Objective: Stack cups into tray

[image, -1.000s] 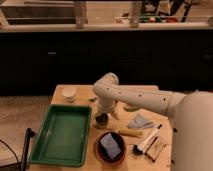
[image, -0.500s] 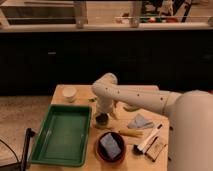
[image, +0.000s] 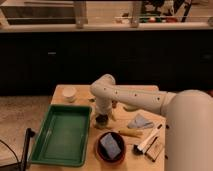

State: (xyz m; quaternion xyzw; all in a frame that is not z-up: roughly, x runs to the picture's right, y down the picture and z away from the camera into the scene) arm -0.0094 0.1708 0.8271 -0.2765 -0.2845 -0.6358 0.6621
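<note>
The green tray (image: 62,134) lies on the left of the wooden table. The cream-white cup (image: 69,93) stands at the table's back left, beyond the tray. The dark olive-green cup (image: 102,121) stands just right of the tray's right rim. My gripper (image: 102,113) hangs from the white arm straight down onto the dark cup, right over its mouth.
A reddish-brown bowl (image: 110,147) with a blue sponge in it sits in front of the dark cup. A crumpled blue-grey cloth (image: 140,121), a yellow-handled tool (image: 131,132) and a brush (image: 148,143) lie to the right. A black pole (image: 27,145) stands left of the table.
The arm has shifted slightly; the gripper stays over the dark cup. The cups and tray have not moved.
</note>
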